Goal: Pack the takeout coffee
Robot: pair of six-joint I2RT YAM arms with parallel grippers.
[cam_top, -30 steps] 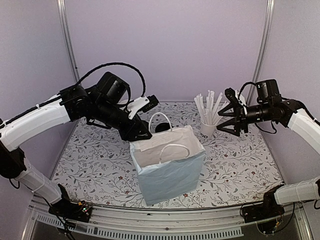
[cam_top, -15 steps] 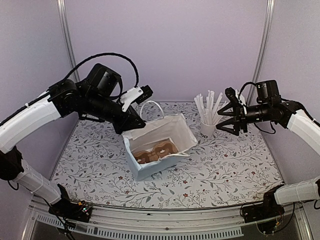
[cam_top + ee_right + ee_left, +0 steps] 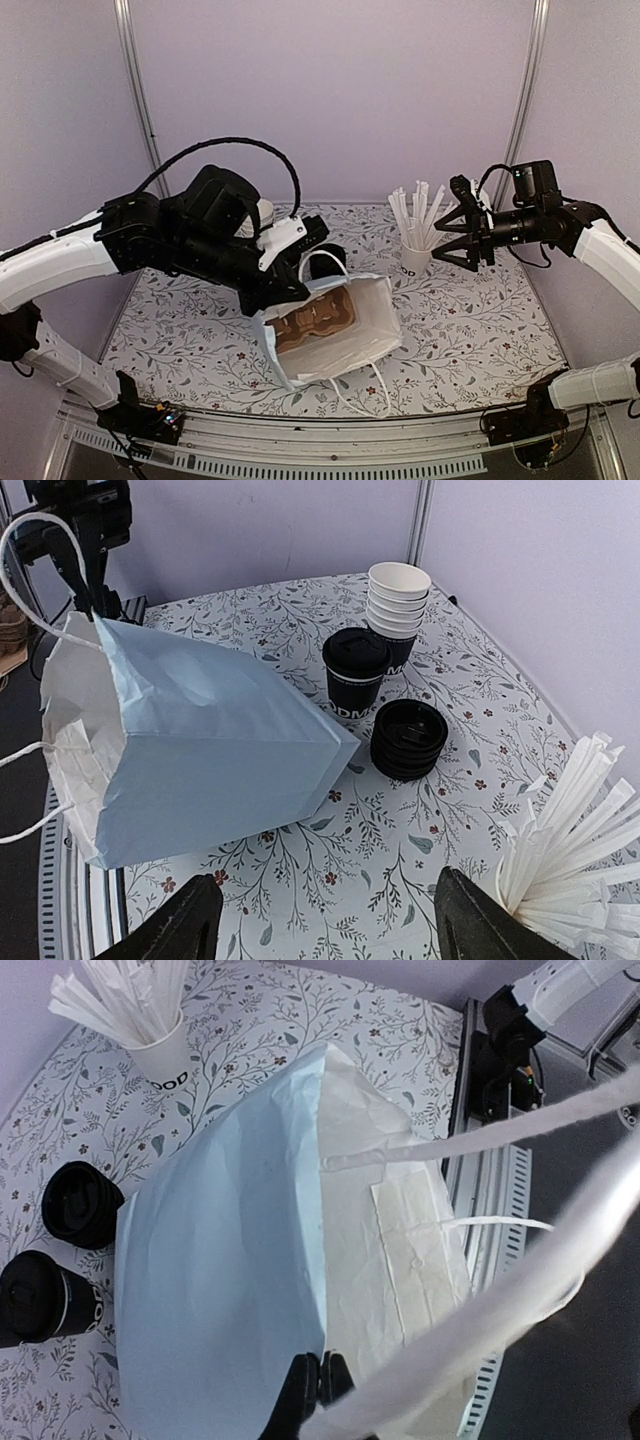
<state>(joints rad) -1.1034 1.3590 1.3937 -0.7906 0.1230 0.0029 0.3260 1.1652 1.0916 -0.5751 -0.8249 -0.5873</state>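
Bag tilts in left tool's pinch, takeout coffee nearby.

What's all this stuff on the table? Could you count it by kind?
1 white paper bag
1 cardboard cup tray inside it
1 lidded black coffee cup
1 stack of empty cups
1 stack of black lids
1 cup of wrapped straws
Total: 6

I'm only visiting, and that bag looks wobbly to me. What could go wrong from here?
The left claw pinches just the rim of the paper bag, which is tipped far over; thin paper might tear or slip free. The brown cardboard tray inside tilts with it and could slide out. The lidded coffee cup stands close by the bag, so a swing of the bag might knock it over.
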